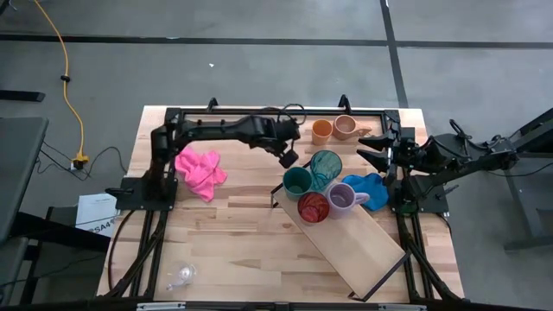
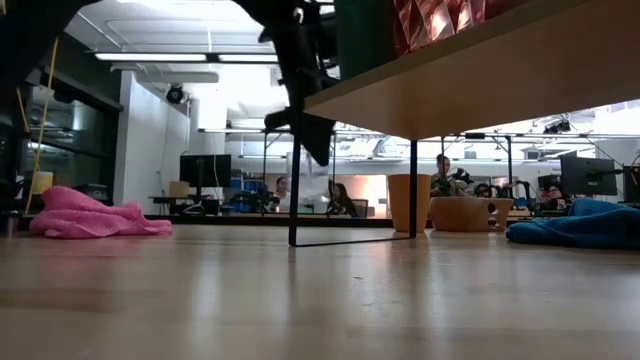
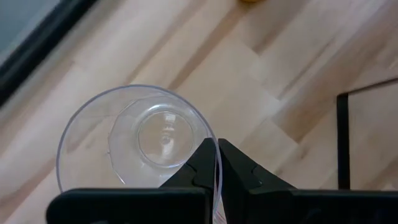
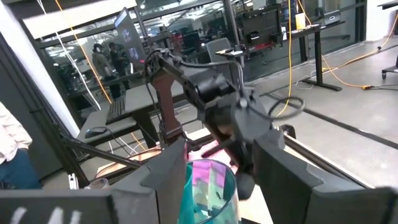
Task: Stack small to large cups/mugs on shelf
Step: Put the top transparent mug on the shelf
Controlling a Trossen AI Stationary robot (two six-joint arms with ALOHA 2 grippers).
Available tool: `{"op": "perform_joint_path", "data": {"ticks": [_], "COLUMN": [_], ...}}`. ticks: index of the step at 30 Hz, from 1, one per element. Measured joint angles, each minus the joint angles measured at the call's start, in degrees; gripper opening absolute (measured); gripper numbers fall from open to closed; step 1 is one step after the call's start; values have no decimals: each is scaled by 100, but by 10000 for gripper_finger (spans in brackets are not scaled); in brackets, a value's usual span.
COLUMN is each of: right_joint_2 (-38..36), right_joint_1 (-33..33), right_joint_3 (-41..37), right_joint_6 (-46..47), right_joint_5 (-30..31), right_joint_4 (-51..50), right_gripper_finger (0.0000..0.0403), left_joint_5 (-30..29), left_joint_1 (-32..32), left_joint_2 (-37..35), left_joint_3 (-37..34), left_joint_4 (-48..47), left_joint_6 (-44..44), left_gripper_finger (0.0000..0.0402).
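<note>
**A:** What do we have hold of?

**B:** Our left hand (image 3: 217, 146) is closed to a slit on the rim of a clear glass cup (image 3: 124, 137), one finger inside the wall and one outside. The cup hangs under the hand, mouth up, so we look straight down into it and see the tabletop (image 3: 261, 68) through its base.

**A:** Why pinch the rim?

**B:** We judge that it leaves the base free, so the cup can go down upright or into a wider one.

**A:** Where is that on the tabletop?

**B:** Taking the far edge as 12 o'clock, the left hand (image 1: 288, 158) sits just toward 12 from the centre. The long light-wood shelf with a thin black frame (image 1: 363, 246) runs from the centre toward 5 o'clock. Its near end carries a green cup (image 1: 297, 181), a red cup (image 1: 313, 207) and a purple mug (image 1: 342, 197). So the cup in our grip is just beside that end, toward 11 o'clock of the green cup.

**A:** And the tall teal tumbler (image 1: 325, 166)?

**B:** It is close by, but we cannot tell whether it stands on the shelf.

**A:** The other arm?

**B:** Our right hand (image 1: 373, 149) waits at 2 o'clock, fingers spread and empty, facing the tumbler.
</note>
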Motion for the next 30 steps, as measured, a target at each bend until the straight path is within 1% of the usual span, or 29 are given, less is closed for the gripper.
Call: {"op": "perform_joint_path", "data": {"ticks": [3, 5, 11, 19, 22, 30], "right_joint_2": [0, 0, 1, 1, 1, 0], "right_joint_1": [0, 0, 0, 0, 0, 0], "right_joint_3": [0, 0, 0, 0, 0, 0], "right_joint_6": [1, 1, 1, 43, 44, 42], "right_joint_5": [1, 1, 1, 1, 1, 1], "right_joint_4": [1, 3, 11, 22, 23, 23], "right_gripper_finger": [177, 177, 177, 177, 177, 177], "left_joint_5": [226, 263, 516, 567, 764, 806], "left_joint_1": [-56, -86, -119, -117, -113, -113], "left_joint_2": [148, 214, 221, 396, 512, 529], "left_joint_3": [-2, -2, -4, -8, -11, -11], "left_joint_4": [-8, 42, 331, 201, 215, 467], "left_joint_6": [1, -5, 103, 340, 474, 574], "left_gripper_finger": [0, 0, 0, 0, 0, 0]}}
